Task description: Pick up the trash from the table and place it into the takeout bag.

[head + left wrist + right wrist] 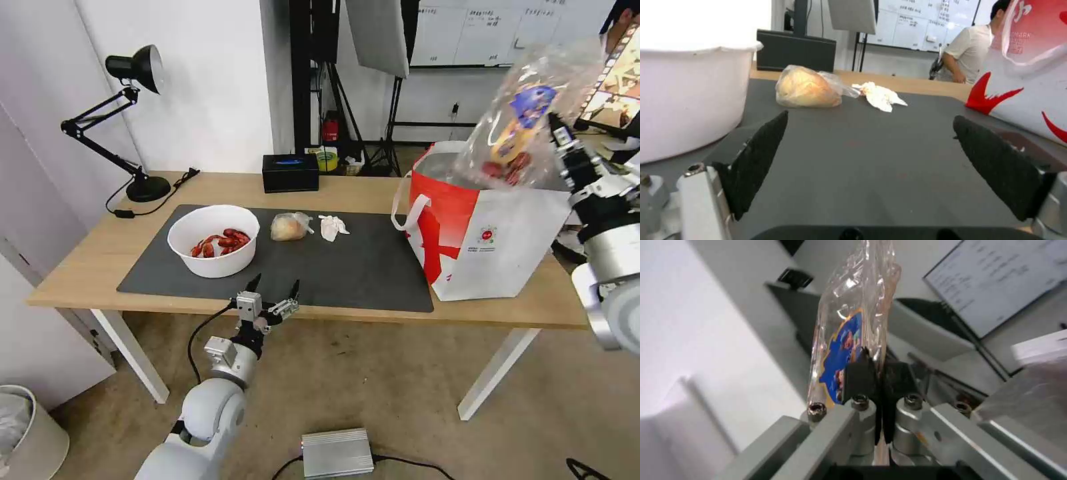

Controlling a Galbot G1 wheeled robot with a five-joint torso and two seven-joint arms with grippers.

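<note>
My right gripper is shut on the clear plastic bag, holding it tilted in the air above the open mouth of the white-and-red takeout bag. In the right wrist view the fingertips pinch the plastic bag's edge. On the dark mat lie the white bowl of crayfish, the small clear bag with a tan lump and the crumpled tissue. My left gripper hangs open at the table's front edge, near the bowl, facing the small bag and tissue.
A black desk lamp stands at the back left of the table and a black tissue box at the back middle. On the floor are a silver box with a cable and a pale bin.
</note>
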